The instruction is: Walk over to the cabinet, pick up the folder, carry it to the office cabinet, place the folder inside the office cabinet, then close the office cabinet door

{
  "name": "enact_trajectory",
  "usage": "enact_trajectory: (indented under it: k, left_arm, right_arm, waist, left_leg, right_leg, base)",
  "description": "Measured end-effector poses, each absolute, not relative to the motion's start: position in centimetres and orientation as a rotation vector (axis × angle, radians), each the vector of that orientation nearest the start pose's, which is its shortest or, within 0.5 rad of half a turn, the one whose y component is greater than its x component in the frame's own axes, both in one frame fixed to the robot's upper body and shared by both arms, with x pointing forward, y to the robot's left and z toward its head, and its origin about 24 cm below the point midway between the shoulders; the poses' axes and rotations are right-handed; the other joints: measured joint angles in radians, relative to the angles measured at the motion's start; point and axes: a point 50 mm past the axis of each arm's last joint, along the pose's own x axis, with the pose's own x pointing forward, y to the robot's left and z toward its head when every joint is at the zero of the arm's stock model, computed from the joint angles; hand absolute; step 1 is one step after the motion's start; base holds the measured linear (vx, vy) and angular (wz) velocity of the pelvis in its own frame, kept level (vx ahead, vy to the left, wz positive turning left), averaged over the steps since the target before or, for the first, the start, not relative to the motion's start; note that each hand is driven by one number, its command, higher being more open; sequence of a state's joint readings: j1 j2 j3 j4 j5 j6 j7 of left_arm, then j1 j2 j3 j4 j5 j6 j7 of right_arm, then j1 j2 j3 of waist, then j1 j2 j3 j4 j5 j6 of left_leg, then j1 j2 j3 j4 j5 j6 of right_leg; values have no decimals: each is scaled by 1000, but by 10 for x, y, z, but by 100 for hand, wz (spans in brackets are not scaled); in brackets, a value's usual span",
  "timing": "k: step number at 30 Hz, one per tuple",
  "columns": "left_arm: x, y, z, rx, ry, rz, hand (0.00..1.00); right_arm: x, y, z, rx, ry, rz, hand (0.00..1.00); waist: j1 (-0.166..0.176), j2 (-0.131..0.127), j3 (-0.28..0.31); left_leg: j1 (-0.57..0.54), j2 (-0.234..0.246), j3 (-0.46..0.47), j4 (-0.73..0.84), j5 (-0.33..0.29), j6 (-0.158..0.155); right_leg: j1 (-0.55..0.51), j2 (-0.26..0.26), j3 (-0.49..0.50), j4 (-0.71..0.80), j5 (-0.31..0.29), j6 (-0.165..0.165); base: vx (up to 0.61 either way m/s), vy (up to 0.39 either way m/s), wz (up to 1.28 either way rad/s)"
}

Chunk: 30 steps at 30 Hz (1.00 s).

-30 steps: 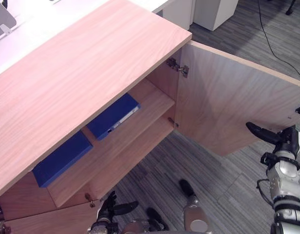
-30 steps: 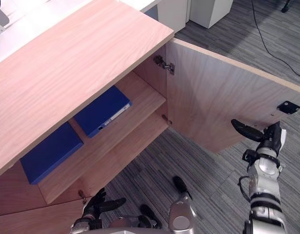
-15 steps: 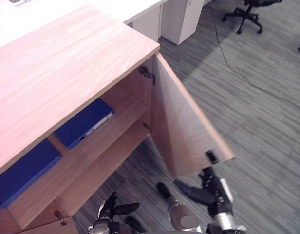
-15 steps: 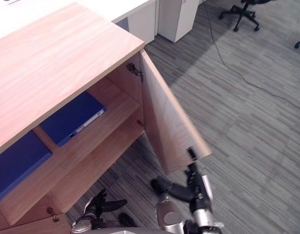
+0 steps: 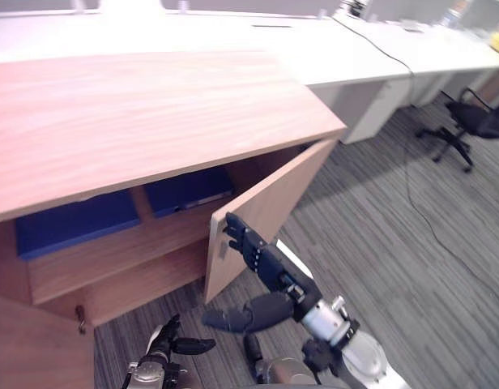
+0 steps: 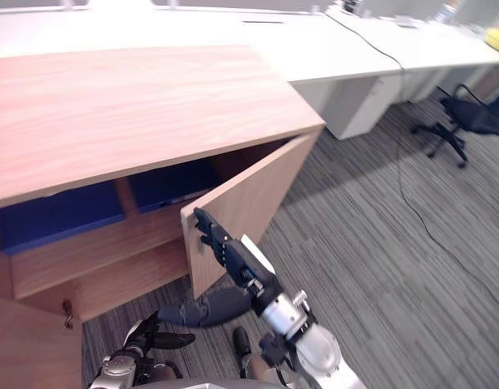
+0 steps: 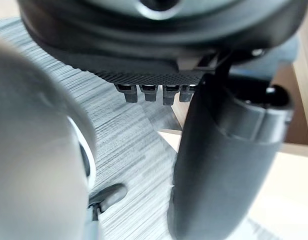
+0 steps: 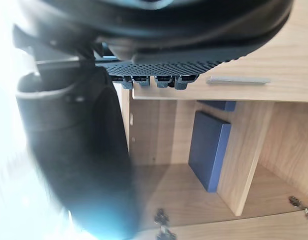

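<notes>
While I am swinging the office cabinet door (image 5: 270, 203) shut, it is now standing well under half open, where a second ago it was hanging wide. My right hand (image 5: 266, 263) is pushing on its outer face near the free edge, fingers straight and together. The folder (image 5: 189, 192) is lying on the upper shelf (image 5: 112, 255) inside, so only the closing is remaining. My left hand (image 5: 170, 350) is idling low, fingers loosely apart.

Readable text: none from where I stand.
Folder (image 5: 181, 186): pale label strip (image 5: 204, 198) along its edge, print too small to make out.
Office cabinet door (image 5: 270, 203): plain wood, nothing legible.
</notes>
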<state>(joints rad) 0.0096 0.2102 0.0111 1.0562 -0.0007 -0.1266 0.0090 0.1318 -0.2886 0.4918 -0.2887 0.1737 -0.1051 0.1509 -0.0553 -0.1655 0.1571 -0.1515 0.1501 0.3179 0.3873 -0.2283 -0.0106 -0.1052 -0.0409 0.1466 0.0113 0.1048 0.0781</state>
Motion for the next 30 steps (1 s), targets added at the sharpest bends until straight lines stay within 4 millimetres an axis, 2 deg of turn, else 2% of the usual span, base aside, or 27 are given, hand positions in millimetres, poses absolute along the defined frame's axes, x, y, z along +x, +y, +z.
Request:
enact_trajectory:
  k: [1, 3, 4, 5, 6, 8, 11, 12, 14, 18, 19, 21, 24, 26, 27, 28, 30]
  left_arm:
    - [133, 234, -140, 176, 925, 155, 100]
    - [135, 235, -138, 149, 907, 195, 100]
    - [136, 235, -138, 145, 903, 199, 100]
    - [135, 236, -138, 144, 898, 209, 100]
    - [132, 236, -138, 141, 904, 217, 100]
    - [121, 240, -141, 123, 930, 255, 100]
    - [113, 240, -143, 112, 948, 268, 100]
    - [109, 238, -145, 103, 953, 271, 100]
    - [109, 236, -143, 82, 930, 285, 100]
    - [104, 240, -139, 3, 890, 372, 100]
    - [101, 245, -137, -23, 868, 414, 100]
    - [99, 255, -133, -55, 833, 483, 100]
    - [100, 291, -113, -80, 719, 638, 100]
    - [110, 326, -85, -7, 596, 706, 100]
    - [115, 333, -77, 19, 564, 708, 100]
    - [125, 343, -61, 53, 493, 704, 100]
    - [146, 346, -34, 77, 347, 679, 100]
  right_arm:
    - [218, -80, 66, -37, -174, 559, 100]
    - [246, -97, 67, -120, -195, 400, 100]
    - [251, -104, 67, -132, -193, 355, 100]
    - [261, -124, 67, -150, -194, 210, 100]
    - [263, -133, 65, -156, -185, 157, 100]
    - [273, -157, 48, -195, -94, 44, 100]
    - [273, -168, 28, -233, 8, -10, 100]
    - [270, -169, 16, -243, 63, -18, 100]
    - [267, -170, 6, -243, 111, -27, 100]
    - [258, -181, -4, -229, 143, -99, 100]
    - [256, -186, -10, -234, 163, -118, 100]
    - [253, -191, -15, -247, 185, -136, 100]
    - [243, -205, -26, -285, 230, -165, 100]
    - [231, -212, -41, -323, 302, -139, 100]
    - [229, -209, -47, -338, 332, -98, 100]
    - [224, -197, -57, -364, 378, -7, 100]
    - [221, -172, -69, -392, 425, 149, 100]
  waist:
    - [13, 7, 3]
    - [32, 24, 13]
    - [43, 30, 14]
    - [65, 43, 17]
    - [64, 49, 16]
    - [66, 61, 15]
    - [74, 80, 26]
    - [81, 93, 31]
    - [100, 100, 34]
    - [110, 104, 36]
    - [113, 115, 43]
    - [116, 116, 43]
    - [138, 121, 44]
    - [169, 124, 45]
    - [183, 127, 46]
    - [205, 137, 50]
    - [243, 173, 66]
  left_leg:
    - [-32, -16, -58, -2, 13, 2]
    - [-51, -41, -127, -12, 32, 7]
    - [-51, -48, -139, -19, 37, 8]
    - [-53, -65, -167, -39, 53, 11]
    - [-56, -72, -180, -45, 59, 12]
    - [-59, -97, -219, -79, 85, 15]
    - [-68, -122, -263, -116, 115, 17]
    - [-76, -134, -290, -137, 133, 21]
    - [-79, -146, -317, -161, 157, 29]
    - [-77, -167, -379, -193, 185, 28]
    - [-75, -176, -406, -214, 201, 24]
    - [-67, -182, -439, -239, 219, 19]
    - [-57, -183, -508, -297, 262, -2]
    - [-52, -177, -565, -328, 286, -20]
    - [-53, -174, -579, -337, 293, -24]
    - [-55, -171, -614, -361, 311, -33]
    - [-55, -167, -680, -412, 353, -44]
  right_leg:
    - [2, -12, -56, 0, -10, -4]
    - [16, -30, -127, 6, -28, -1]
    - [19, -34, -139, 7, -32, -1]
    - [23, -46, -170, 9, -40, 0]
    - [25, -50, -183, 11, -44, 1]
    - [25, -68, -224, 20, -59, 6]
    - [23, -83, -272, 23, -73, 11]
    - [22, -89, -302, 23, -77, 13]
    - [22, -96, -331, 22, -81, 14]
    - [44, -100, -395, 17, -91, 15]
    - [54, -104, -424, 18, -101, 18]
    - [60, -104, -456, 22, -113, 16]
    - [76, -98, -525, 24, -145, 7]
    - [91, -84, -581, 25, -161, -1]
    - [92, -81, -594, 26, -167, -3]
    - [92, -78, -623, 37, -179, -6]
    - [90, -74, -686, 60, -207, -9]
  base:
    - [6, 16, 114]
    - [22, 25, 113]
    - [18, 19, 81]
    - [11, 5, 61]
    - [10, -1, 68]
    - [4, -4, 59]
    - [11, -21, 61]
    - [15, -32, 52]
    - [37, -33, 54]
    - [13, -32, 51]
    - [-35, -32, 50]
    - [-35, -48, 61]
    - [-43, -80, 68]
    - [-39, -109, 68]
    - [-28, -97, 72]
    - [-13, -79, 75]
    - [-3, -121, 94]
